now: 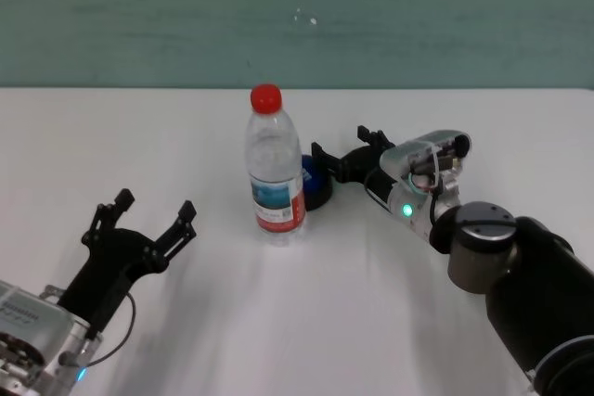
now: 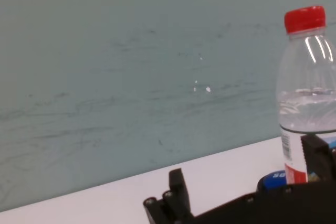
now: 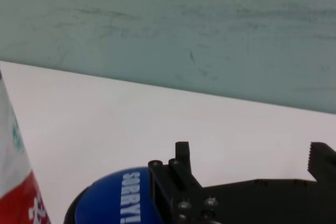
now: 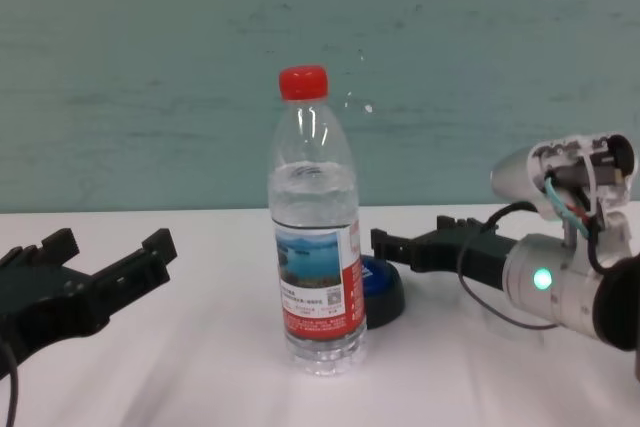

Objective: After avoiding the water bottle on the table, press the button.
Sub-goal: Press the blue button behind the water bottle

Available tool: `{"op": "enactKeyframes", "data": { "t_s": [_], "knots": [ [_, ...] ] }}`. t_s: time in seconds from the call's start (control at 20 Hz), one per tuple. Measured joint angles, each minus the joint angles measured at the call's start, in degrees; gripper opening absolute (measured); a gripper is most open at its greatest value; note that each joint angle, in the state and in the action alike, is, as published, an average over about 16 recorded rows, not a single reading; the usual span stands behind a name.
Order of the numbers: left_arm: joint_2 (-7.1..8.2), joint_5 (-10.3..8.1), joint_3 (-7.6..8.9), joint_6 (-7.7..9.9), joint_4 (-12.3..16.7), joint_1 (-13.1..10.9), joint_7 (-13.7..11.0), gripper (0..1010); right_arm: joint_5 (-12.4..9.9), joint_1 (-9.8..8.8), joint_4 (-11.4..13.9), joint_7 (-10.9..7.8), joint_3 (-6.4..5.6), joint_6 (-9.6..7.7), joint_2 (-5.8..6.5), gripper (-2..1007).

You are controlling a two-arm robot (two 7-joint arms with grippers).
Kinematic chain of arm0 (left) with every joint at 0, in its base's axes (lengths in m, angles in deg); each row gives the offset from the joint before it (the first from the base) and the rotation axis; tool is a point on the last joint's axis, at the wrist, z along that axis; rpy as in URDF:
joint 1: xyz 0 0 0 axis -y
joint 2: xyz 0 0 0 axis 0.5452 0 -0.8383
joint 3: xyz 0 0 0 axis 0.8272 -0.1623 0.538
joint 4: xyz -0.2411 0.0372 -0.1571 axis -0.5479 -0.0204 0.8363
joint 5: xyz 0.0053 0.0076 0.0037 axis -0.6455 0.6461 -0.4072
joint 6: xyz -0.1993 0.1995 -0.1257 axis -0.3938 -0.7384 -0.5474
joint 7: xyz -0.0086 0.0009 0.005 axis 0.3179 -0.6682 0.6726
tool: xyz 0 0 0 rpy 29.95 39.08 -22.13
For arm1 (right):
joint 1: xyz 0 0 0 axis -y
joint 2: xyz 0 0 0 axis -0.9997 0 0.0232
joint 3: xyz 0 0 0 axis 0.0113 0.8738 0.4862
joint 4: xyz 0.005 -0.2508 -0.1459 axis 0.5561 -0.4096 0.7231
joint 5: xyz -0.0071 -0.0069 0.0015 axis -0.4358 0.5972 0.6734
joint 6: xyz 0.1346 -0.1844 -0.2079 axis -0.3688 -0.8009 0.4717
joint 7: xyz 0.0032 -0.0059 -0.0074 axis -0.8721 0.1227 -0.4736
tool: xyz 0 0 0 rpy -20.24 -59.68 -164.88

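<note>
Room: a teal-green wall [image 1: 297, 16], scuffed and with a few white specks, stands behind the white table [image 1: 306, 322].
Right jaws: apart, gripping nothing.
Right gripper [image 1: 342, 153]: low over the table, its fingertips just beside the button on the bottle's right, one finger [image 3: 181, 174] reaching over the dome's edge.
Button [image 4: 385, 287]: low, with a blue dome on a black base, just behind and to the right of the bottle, partly hidden by it in the head view.
Writing: white capitals on the dome read "SORRY!" in the right wrist view.
Water bottle [image 1: 275, 166]: upright near the table's middle, clear, part-filled, with a red cap and a red-and-white label bearing a lake picture; its small print is unreadable.
Left jaws: apart, holding nothing.
Left gripper [image 1: 154, 212]: hangs over the near left of the table, well apart from the bottle.
</note>
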Motion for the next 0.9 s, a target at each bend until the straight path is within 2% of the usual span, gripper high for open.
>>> {"op": "enactKeyframes", "data": {
  "t_s": [0.5, 0.9],
  "knots": [
    [0.0, 0.0, 0.0, 0.0, 0.0, 0.0, 0.0, 1010, -0.7, 0.46, -1.6, -0.75, 0.09, -0.13, -0.31, 1004],
    [0.0, 0.0, 0.0, 0.0, 0.0, 0.0, 0.0, 1010, -0.9, 0.22, -1.4, -0.66, 0.17, -0.64, -0.24, 1004]
  ]
}}
